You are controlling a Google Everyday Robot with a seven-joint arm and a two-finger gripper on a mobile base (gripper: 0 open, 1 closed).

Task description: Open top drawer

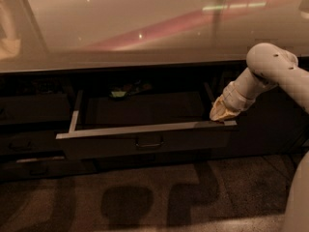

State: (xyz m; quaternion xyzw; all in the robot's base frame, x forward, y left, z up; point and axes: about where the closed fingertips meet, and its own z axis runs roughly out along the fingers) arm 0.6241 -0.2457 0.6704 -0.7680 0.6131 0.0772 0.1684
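The top drawer point(145, 129) stands pulled out from under the glossy counter, its dark grey front facing me with a small bail handle point(148, 144) at its middle. Its tray is dark inside, with a small green and orange item point(126, 91) at the back. My gripper point(221, 114) rests at the drawer's right end, touching the top edge of the front near the right corner. The white arm point(270, 69) reaches in from the right.
A wide reflective counter top point(145, 23) overhangs the drawer. Slimmer dark fronts point(29, 144) sit to the left, one slightly ajar. Dark carpet point(145, 197) lies in front, with shadows on it. Part of the robot's body point(299, 202) fills the lower right.
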